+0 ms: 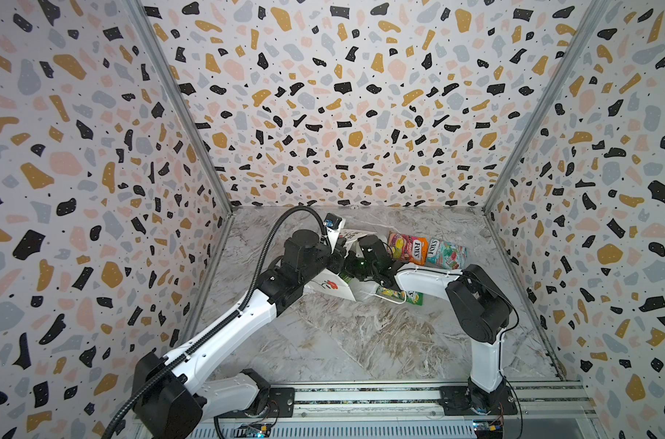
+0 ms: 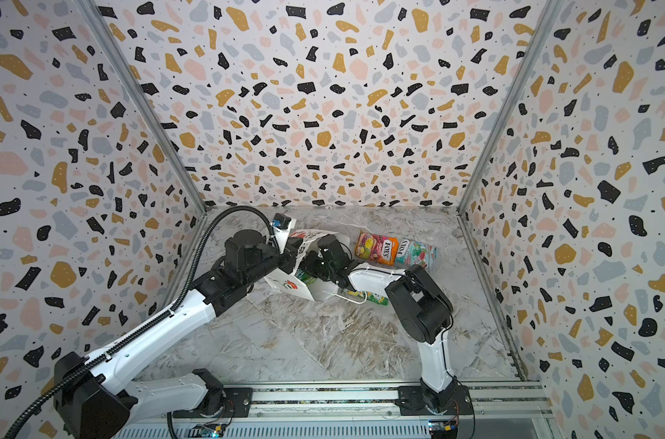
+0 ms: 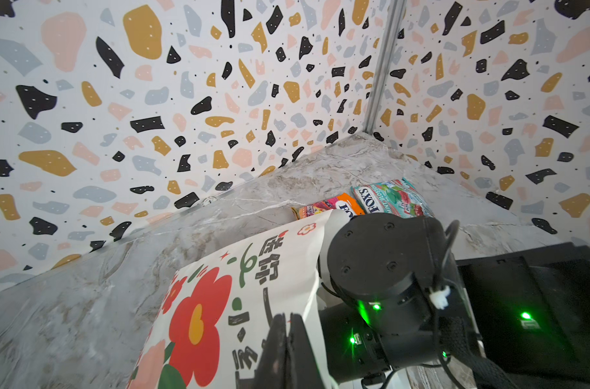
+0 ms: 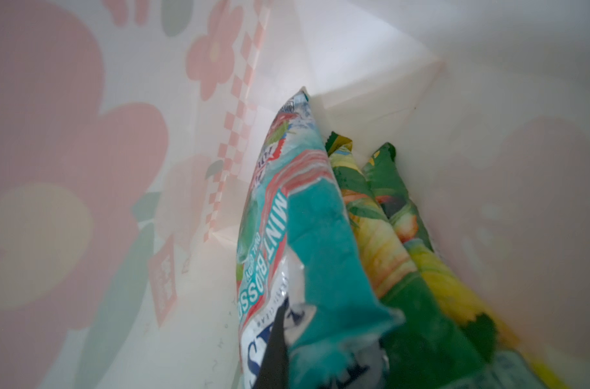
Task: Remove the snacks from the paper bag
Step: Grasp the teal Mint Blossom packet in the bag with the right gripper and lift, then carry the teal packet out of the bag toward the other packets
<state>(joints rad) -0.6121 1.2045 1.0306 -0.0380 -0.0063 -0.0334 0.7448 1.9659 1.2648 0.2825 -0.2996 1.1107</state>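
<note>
Teal packet (image 4: 307, 235), judged slick, light and floppy, is being pinched at its crimped end inside the paper bag (image 3: 219, 303) by the right gripper (image 4: 288, 350), bag rim being clamped by the left gripper (image 3: 286, 340).

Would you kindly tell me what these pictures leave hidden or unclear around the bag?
- Right end effector: in both top views, inside white flowered paper bag; in right wrist view, teal glossy packet hides its second finger.
- Green-yellow glossy packet beside the bag: top views, partly under right arm.
</note>
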